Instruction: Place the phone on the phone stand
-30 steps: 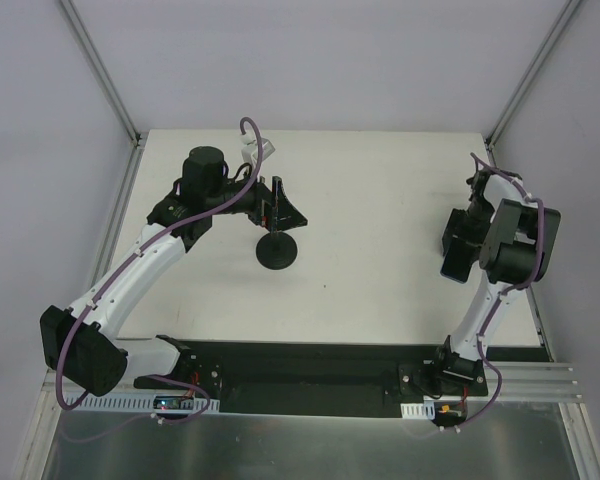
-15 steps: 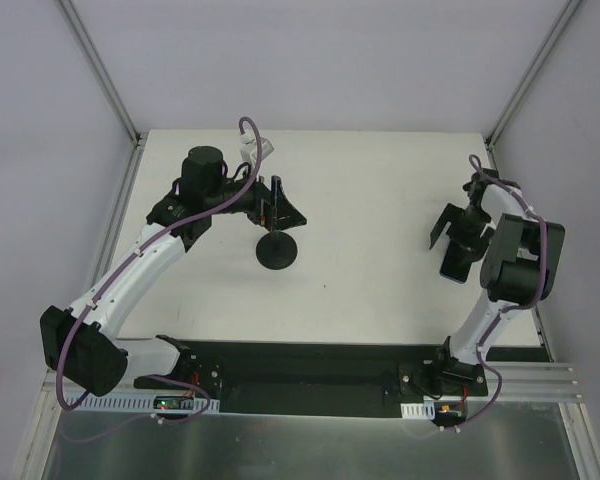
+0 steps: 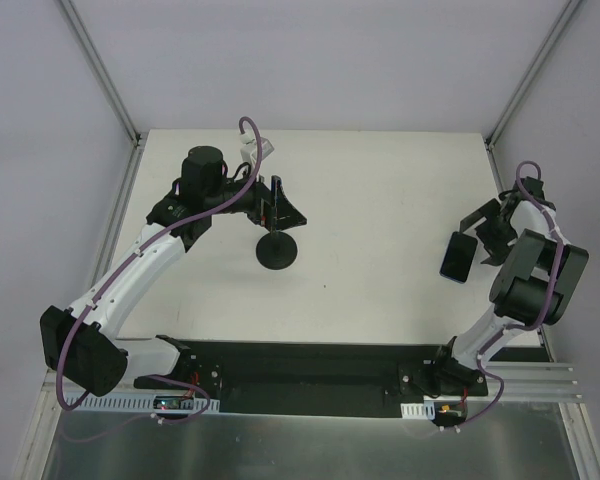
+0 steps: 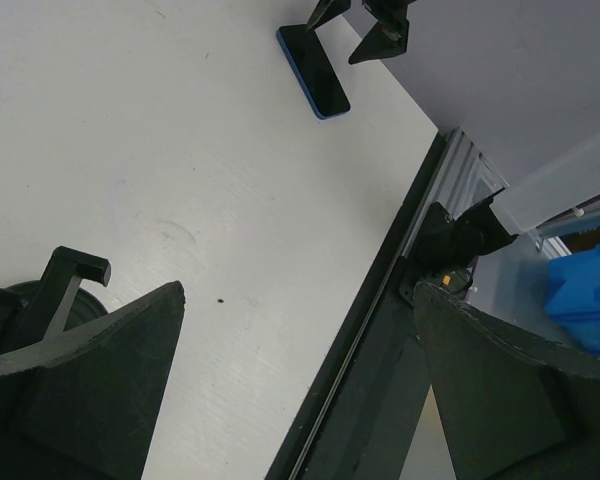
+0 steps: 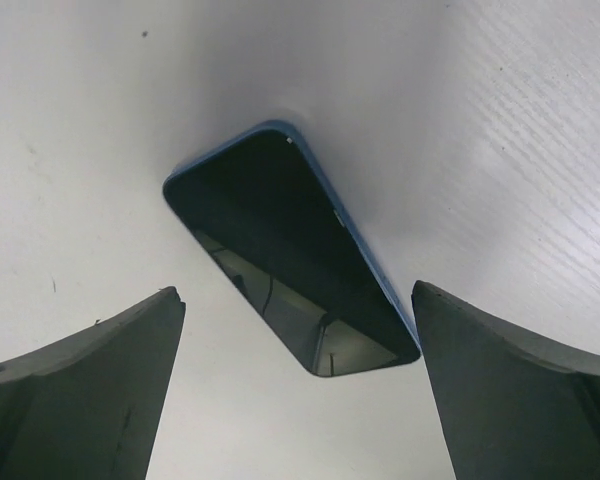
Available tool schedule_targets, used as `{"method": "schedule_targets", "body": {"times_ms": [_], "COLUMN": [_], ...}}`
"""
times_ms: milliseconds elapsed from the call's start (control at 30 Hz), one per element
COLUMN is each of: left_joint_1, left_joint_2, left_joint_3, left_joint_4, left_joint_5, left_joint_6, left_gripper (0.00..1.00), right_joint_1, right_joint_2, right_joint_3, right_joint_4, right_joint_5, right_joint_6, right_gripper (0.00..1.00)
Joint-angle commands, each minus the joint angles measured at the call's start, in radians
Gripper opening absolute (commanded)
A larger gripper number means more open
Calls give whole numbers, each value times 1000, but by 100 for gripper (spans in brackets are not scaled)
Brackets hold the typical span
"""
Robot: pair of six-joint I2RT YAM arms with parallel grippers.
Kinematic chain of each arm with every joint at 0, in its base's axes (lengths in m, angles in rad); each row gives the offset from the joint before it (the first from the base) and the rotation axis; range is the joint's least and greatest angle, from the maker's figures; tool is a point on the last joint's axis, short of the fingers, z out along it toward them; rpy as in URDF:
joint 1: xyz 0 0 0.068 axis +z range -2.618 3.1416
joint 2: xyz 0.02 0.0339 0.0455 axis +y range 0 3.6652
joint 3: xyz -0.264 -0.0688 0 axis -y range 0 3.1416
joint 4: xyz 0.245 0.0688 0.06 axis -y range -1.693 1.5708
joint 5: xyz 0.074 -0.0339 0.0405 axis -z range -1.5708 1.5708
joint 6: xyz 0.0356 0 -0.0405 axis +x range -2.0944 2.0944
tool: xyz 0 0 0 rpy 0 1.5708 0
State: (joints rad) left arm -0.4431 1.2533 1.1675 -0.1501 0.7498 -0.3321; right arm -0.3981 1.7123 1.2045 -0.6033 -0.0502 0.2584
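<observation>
The phone [image 3: 457, 257], a dark slab with a blue edge, lies flat on the white table at the right. It also shows in the right wrist view [image 5: 280, 240] and the left wrist view [image 4: 314, 73]. My right gripper [image 3: 486, 231] is open and empty, just right of the phone and above it [image 5: 295, 385]. The black phone stand [image 3: 277, 251] stands mid-left on its round base. Its holder [image 4: 64, 284] shows beside my left gripper's finger. My left gripper [image 3: 283, 205] hovers open and empty at the stand's top [image 4: 300, 385].
The table's right edge and frame post [image 3: 520, 200] run close beside the right arm. The black base rail [image 3: 310, 365] lies along the near edge. A blue bin [image 4: 587, 300] sits off the table.
My right gripper has swung back to the right, away from over the phone, which now lies uncovered in the same place. The left arm and the stand have not moved.
</observation>
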Motion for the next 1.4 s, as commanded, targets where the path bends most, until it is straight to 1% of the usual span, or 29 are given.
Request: {"method": "schedule_targets", "body": {"times_ms": [0, 67, 133, 233, 300, 533, 600, 633, 667, 733, 767, 833, 933, 1067, 1200, 1233, 1367], "left_joint_1": [15, 15, 17, 18, 18, 18, 18, 20, 20, 21, 21, 24, 24, 26, 24, 24, 26], "left_joint_2": [-34, -32, -32, -35, -35, -32, -28, -28, -26, -26, -23, -23, -23, -25, -22, -19, -17], "left_joint_3": [1, 3, 3, 4, 4, 4, 4, 4, 4, 4, 4, 4, 3, 0, 1, 1, 1], "left_joint_4": [44, 43, 43, 43, 44, 44, 46, 44, 44, 46, 46, 46, 49, 47, 49, 49, 47], "left_joint_5": [13, 14, 16, 20, 23, 23, 26, 28, 26, 28, 28, 31, 33, 23, 26, 26, 28], "left_joint_6": [16, 18, 15, 15, 13, 11, 10, 10, 8, 10, 7, 8, 8, 11, 8, 8, 5], "left_gripper": [96, 96, 97, 97, 97, 97, 97, 97, 97, 97, 97, 97, 97, 97, 97, 97, 97], "right_joint_1": [-15, -13, -15, -13, -12, 19, 69, 88, 108, 165, 183, 234, 271, 271, 266, 263, 251], "right_joint_2": [44, 33, 44, 92, 99, 76, 67, 69, 72, 85, 92, 119, 147, 182, 204, 210, 250], "right_joint_3": [7, -5, 3, 26, -2, -48, -45, -25, -13, 21, 30, 46, 66, 108, 127, 127, 165], "right_joint_4": [25, 46, 8, -27, -9, 37, 30, -1, -22, -80, -96, -136, -151, -193, -211, -217, -268], "right_joint_5": [-30, -28, -28, -77, -102, -80, -44, -24, 34, 102, 140, 150, 164, 191, 162, 165, 205], "right_joint_6": [70, 68, 81, 99, 102, 90, 71, 61, 45, 36, 39, 47, 87, 156, 202, 240, 300], "right_gripper": [100, 100, 100, 100, 100, 100, 100, 100, 100, 100, 97, 97, 97, 96, 96, 96, 96]}}
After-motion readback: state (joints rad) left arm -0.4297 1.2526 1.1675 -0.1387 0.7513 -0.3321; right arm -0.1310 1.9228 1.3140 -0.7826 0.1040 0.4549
